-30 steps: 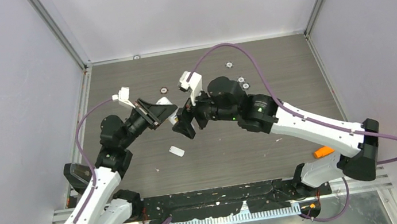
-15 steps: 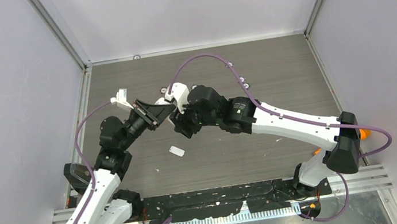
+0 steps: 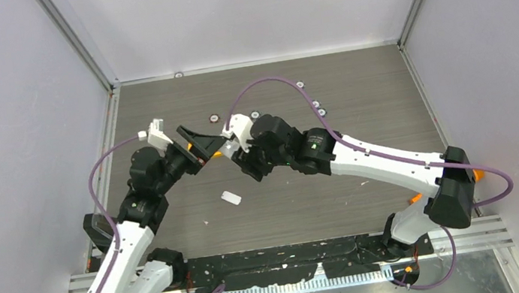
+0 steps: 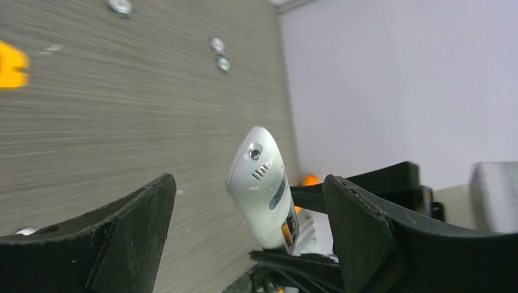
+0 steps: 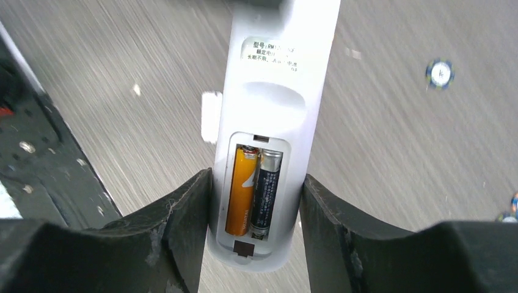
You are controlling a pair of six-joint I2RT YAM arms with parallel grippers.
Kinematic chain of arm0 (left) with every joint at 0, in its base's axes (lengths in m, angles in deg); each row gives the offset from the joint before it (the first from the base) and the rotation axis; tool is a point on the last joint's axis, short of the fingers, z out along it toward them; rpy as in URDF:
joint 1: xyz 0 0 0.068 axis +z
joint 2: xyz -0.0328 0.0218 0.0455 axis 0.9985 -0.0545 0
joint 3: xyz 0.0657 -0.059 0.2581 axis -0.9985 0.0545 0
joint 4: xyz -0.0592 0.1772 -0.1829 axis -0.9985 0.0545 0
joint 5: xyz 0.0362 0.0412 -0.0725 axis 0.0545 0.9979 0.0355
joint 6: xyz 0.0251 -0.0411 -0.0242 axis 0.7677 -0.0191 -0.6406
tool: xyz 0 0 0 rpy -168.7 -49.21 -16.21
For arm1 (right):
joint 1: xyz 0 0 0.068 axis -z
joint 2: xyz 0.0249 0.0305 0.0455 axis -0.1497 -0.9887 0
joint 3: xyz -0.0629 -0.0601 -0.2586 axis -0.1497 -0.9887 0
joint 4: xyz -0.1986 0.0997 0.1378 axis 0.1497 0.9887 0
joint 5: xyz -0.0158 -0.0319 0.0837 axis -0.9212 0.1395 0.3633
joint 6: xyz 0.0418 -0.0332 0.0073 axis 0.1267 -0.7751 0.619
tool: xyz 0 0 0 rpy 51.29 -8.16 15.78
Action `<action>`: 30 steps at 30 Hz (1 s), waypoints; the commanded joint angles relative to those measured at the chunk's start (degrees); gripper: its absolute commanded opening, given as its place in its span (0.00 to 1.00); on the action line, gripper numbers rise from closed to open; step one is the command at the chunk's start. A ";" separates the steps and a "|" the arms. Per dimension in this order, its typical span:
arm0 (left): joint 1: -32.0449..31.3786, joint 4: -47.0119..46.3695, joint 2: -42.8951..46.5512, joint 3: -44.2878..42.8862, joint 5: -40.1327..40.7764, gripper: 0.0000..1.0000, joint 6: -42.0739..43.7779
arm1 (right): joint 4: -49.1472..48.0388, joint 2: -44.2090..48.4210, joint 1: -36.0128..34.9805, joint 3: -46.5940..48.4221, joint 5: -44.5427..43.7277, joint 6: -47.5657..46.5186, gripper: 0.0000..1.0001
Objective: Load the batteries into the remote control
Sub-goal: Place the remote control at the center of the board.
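Observation:
The white remote control [image 5: 275,79] lies back-up between the fingers of my right gripper [image 5: 256,183], which is shut on its sides. Its battery bay is uncovered, and the batteries sit in it side by side, one orange [image 5: 241,189] and one dark [image 5: 266,192]. In the left wrist view the remote control [image 4: 259,183] stands between the fingers of my left gripper [image 4: 248,183], which is open and touches neither side. From above, the left gripper [image 3: 199,144] and the right gripper [image 3: 235,156] meet nose to nose over the table's middle left, and the remote is mostly hidden.
A short white tab [image 3: 231,197] lies on the table just in front of the two grippers. Small round discs [image 3: 300,85] are scattered toward the back. An orange object [image 3: 478,174] shows behind the right arm's elbow. Grey walls close in three sides.
My right gripper came in from the right and shut on the remote. My left gripper then opened, let the remote go and drew back slightly to the left.

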 commanded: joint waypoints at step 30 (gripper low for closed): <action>12.42 18.62 -2.51 1.41 2.44 0.89 9.83 | 7.49 -18.70 4.15 -8.94 4.92 -29.75 0.22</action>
